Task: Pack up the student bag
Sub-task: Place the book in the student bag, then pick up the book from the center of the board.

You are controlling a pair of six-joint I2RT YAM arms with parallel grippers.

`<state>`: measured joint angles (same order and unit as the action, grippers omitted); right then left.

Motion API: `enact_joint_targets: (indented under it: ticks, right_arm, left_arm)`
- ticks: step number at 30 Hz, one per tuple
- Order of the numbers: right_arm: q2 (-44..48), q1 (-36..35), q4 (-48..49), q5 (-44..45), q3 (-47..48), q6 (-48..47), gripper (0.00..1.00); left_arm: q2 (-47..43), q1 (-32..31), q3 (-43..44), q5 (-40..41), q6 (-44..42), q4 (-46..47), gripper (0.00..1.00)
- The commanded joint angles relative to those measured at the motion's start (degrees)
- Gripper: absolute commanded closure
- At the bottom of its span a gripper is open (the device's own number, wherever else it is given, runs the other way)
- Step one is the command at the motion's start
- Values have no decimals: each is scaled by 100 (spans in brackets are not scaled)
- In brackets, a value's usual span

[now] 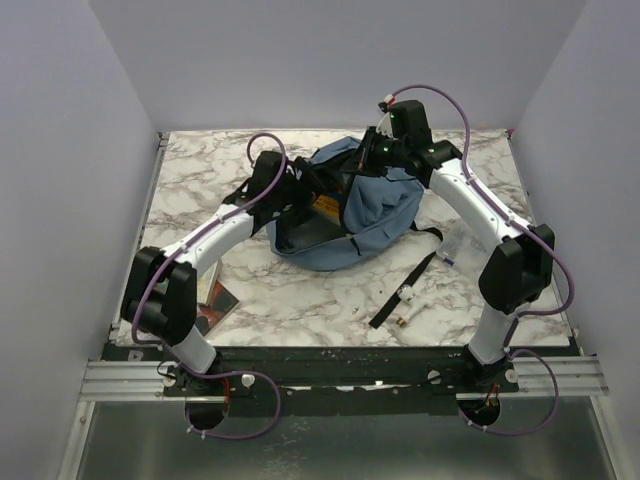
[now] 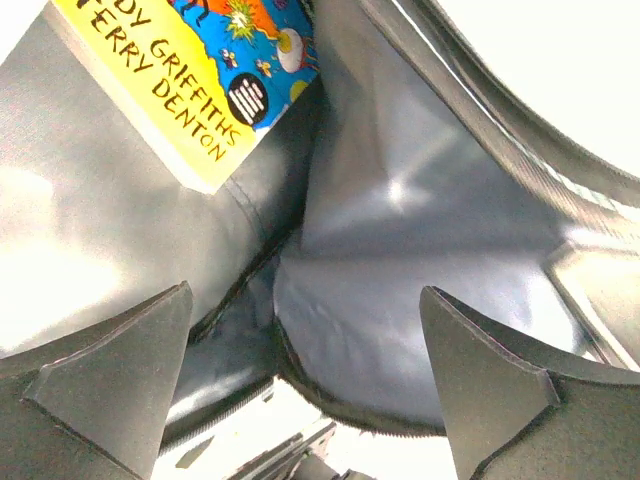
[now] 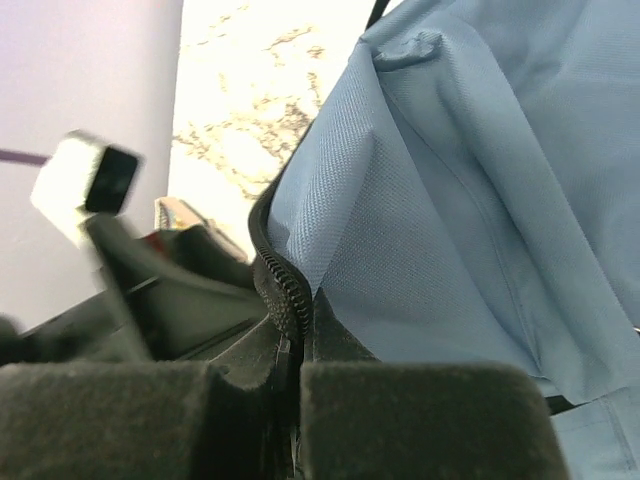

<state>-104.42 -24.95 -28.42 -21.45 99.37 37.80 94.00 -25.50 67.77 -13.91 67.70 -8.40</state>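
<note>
The dusty-blue student bag (image 1: 375, 215) lies mid-table with its mouth open toward the left. My right gripper (image 1: 377, 152) is shut on the bag's zipper edge (image 3: 283, 292) and holds that blue flap (image 3: 450, 200) up; the gripper (image 3: 298, 375) has its pads pressed together on the black zipper tape. My left gripper (image 1: 305, 190) is inside the mouth; it (image 2: 305, 345) is open and empty in front of the grey lining (image 2: 420, 230). A book with a yellow strip (image 2: 185, 95) lies inside the bag at upper left, also showing in the top view (image 1: 326, 205).
Another book (image 1: 215, 298) lies at front left, partly under my left arm. A black webbing strap (image 1: 405, 285) trails toward the front, with two small items (image 1: 404, 296) beside it. A clear plastic item (image 1: 455, 247) lies at right.
</note>
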Motion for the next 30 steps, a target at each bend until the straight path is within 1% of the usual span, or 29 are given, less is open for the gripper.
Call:
enact_joint_targets:
  ticks: [1, 4, 5, 6, 7, 9, 10, 11, 13, 15, 16, 17, 19, 20, 22, 24, 26, 28, 30]
  right_arm:
    - [149, 85, -67, 712, -4, -676, 99]
    - [146, 85, -168, 1057, -152, -1047, 100]
    - [152, 78, -208, 1210, -221, -1143, 98]
    - [164, 79, -203, 1333, -301, -1318, 93]
    - [189, 78, -159, 1522, -426, -1417, 87]
    - [160, 78, -21, 1714, -556, -1642, 71]
    - [96, 76, -89, 1718, -503, -1711, 64]
    - [34, 50, -257, 1773, -370, -1735, 60]
    - [45, -78, -412, 2052, -221, -1818, 45]
    - [197, -257, -376, 2492, -229, -1956, 33]
    - [294, -349, -379, 2665, -233, -2010, 29]
    - [374, -428, -383, 2879, -236, -2056, 24]
    - [532, -671, -363, 3315, -267, -2047, 18]
    - [579, -795, -416, 3552, -231, -2018, 16]
    - [668, -1110, -513, 4031, -142, -2008, 12]
    - [789, -1407, -416, 4370, -164, -2008, 9]
    - [811, -1706, -496, 4559, -36, -1948, 8]
    - [801, -2098, -618, 4824, 173, -1792, 7]
    - [828, -2617, -515, 4927, 182, -1637, 6]
  left_arm:
    - [-834, 187, -267, -418, -845, -445, 5]
    - [-1501, 267, -555, -589, -1614, -560, 6]
    - [-1803, 309, -674, -639, -1857, -636, 6]
    - [-2068, 393, -826, -667, -2161, -725, 5]
    - [-2380, 523, -944, -624, -2336, -964, 4]
    - [-2922, 1000, -1220, -819, -2724, -1286, 3]
    - [-3211, 1371, -1352, -882, -2850, -1469, 3]
    - [-3416, 1661, -1430, -843, -2970, -1767, 3]
    - [-3812, 2284, -1551, -760, -3264, -2200, 2]
    - [-4145, 2923, -1665, -355, -3408, -2497, 2]
    - [-4286, 3169, -1754, -141, -3360, -2570, 2]
    - [-4365, 3456, -1862, -137, -3303, -2566, 2]
    - [-4356, 3955, -1963, -148, -3255, -2579, 2]
    - [-4266, 4198, -1969, -174, -3181, -2640, 2]
    - [-4002, 4779, -1981, -330, -3035, -2691, 2]
    - [-3734, 5381, -2079, -646, -2737, -2488, 2]
    - [-3507, 5611, -2153, -685, -2522, -2180, 2]
    - [-3229, 5750, -2138, -695, -2414, -2118, 2]
    - [-3076, 5844, -2195, -653, -2356, -2043, 2]
